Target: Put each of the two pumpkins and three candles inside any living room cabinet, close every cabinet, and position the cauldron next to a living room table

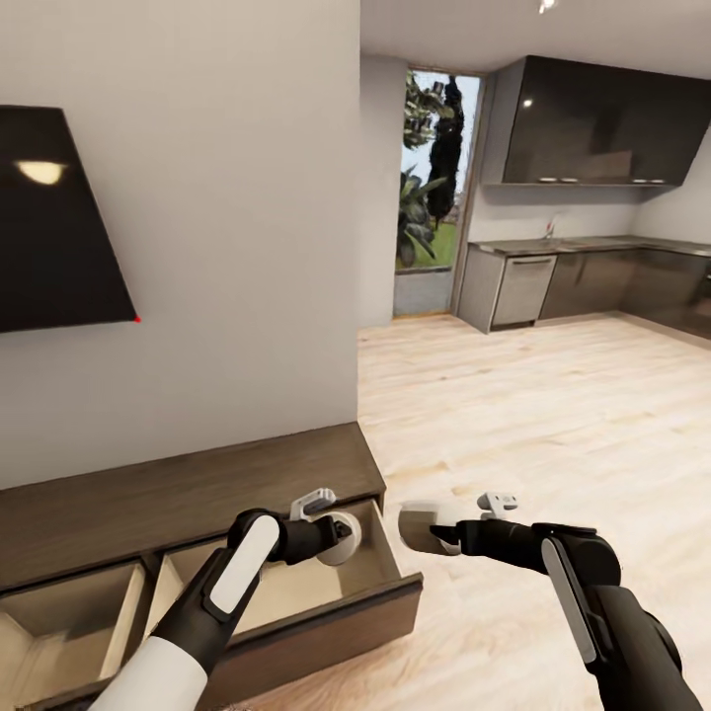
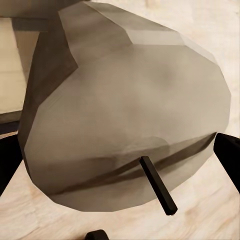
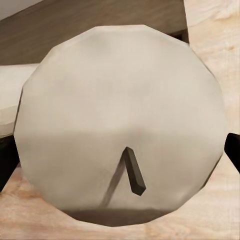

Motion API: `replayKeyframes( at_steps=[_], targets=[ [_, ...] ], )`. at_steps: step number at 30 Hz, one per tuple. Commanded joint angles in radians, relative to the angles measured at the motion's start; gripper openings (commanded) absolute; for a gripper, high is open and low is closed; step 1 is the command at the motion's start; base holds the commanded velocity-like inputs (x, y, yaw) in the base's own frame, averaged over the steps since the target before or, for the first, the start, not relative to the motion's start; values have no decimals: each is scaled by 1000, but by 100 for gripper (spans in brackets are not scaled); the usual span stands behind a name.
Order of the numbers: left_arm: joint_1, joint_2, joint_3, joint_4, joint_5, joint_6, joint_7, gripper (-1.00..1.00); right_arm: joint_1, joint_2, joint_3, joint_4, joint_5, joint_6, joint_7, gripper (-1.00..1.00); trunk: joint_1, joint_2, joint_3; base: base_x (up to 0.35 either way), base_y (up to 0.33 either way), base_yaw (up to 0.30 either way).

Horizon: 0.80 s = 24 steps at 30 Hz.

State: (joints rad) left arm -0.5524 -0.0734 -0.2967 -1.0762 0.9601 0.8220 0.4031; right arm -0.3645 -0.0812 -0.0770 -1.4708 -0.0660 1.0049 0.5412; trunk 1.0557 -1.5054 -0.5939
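Two candles in view, one per gripper. Left gripper clamps a white candle over the open right drawer of the cabinet, near the drawer's right wall. In the left wrist view the candle sits between the dark fingers, its dark wick facing the camera, wood floor behind.

Right gripper grips the second candle above the floor, just beside the drawer's outer right corner, apart from the left candle. Right wrist view: round candle face with wick, finger edges at both sides, cabinet wood and a drawer's pale inside behind it.

Both drawers are pulled open, pale beige inside; the left drawer is partly cut off by the frame edge. Cabinet stands against a grey wall under a black TV. Kitchen with dark grey cupboards and a tall window lies well behind.
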Motion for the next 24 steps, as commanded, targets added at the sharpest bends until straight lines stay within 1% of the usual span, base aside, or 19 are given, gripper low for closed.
replayKeyframes(
  at_steps=[1, 10, 16, 19, 24],
  targets=[
    [-1, 0, -1, -1, 12, 0, 10, -100, -1, 0, -1, -1, -13, 8, -1, -100, 0, -1, 0, 0, 0, 226],
    [0, 0, -1, -1, 12, 0, 10, -100, -1, 0, -1, 0, -14, 8, -1, -100, 0, -1, 10, 0, 0, 224],
    [0, 0, -1, -1, 12, 0, 10, -100, -1, -1, -1, 0, -14, 9, 1, -100, 0, -1, 11, 2, 0, 63],
    [-1, 1, -1, -2, 12, 0, 10, -100, -1, -1, -1, -2, -14, 9, 4, -100, 0, -1, 12, 104, 0, 27],
    [-1, 0, -1, -2, 12, 0, 10, -100, -1, 0, 0, -3, -13, 8, 1, -100, 0, -1, 14, 97, 0, 187]
  ],
)
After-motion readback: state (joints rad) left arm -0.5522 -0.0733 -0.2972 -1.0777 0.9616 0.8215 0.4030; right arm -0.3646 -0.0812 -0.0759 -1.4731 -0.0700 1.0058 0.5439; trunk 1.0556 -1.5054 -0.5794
